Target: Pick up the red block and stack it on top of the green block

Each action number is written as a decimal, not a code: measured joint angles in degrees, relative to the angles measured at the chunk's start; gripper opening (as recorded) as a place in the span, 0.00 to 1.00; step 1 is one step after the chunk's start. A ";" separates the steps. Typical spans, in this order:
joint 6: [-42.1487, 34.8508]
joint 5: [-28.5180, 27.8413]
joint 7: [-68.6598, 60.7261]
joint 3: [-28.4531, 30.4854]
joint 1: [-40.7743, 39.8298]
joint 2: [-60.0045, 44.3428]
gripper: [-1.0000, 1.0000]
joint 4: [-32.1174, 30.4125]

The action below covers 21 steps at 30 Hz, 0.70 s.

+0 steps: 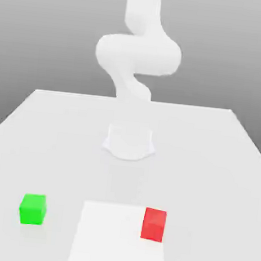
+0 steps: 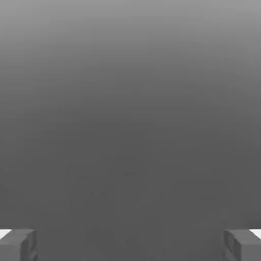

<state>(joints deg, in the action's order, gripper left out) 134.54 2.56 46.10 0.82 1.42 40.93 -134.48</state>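
Observation:
The red block point(image 1: 154, 224) sits on the white table near its front edge, towards the exterior view's right. The green block point(image 1: 33, 209) rests at about the same depth towards the exterior view's left, well apart from the red one. Both cubes lie flat and nothing touches them. In the hand view my gripper point(image 2: 130, 244) is open: its two grey fingertips point(image 2: 18, 244) stand far apart, with plain grey background between them and no block.
The white arm point(image 1: 138, 54) rises from its round base point(image 1: 129, 141) at the table's middle and leaves the exterior view upward. A brighter white rectangular patch point(image 1: 115, 239) lies between the blocks, its right edge under the red block. The table point(image 1: 208, 163) ends at both sides.

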 joint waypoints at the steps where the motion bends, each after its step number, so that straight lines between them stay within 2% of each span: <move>1: 1.30 1.19 0.14 0.26 0.65 -2.40 0.50 -1.25; 7: 8.45 6.50 1.87 -0.07 3.83 -15.79 0.50 -8.17; 12: 14.37 8.04 5.28 -2.26 5.29 -26.34 0.50 -13.81; 16: 19.38 5.67 10.59 -4.31 5.61 -34.43 0.50 -18.41; 21: 25.96 -2.57 19.90 -4.19 6.47 -43.74 0.50 -22.58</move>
<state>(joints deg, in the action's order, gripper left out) 160.50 -0.01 66.00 -3.38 7.90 -2.81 -157.06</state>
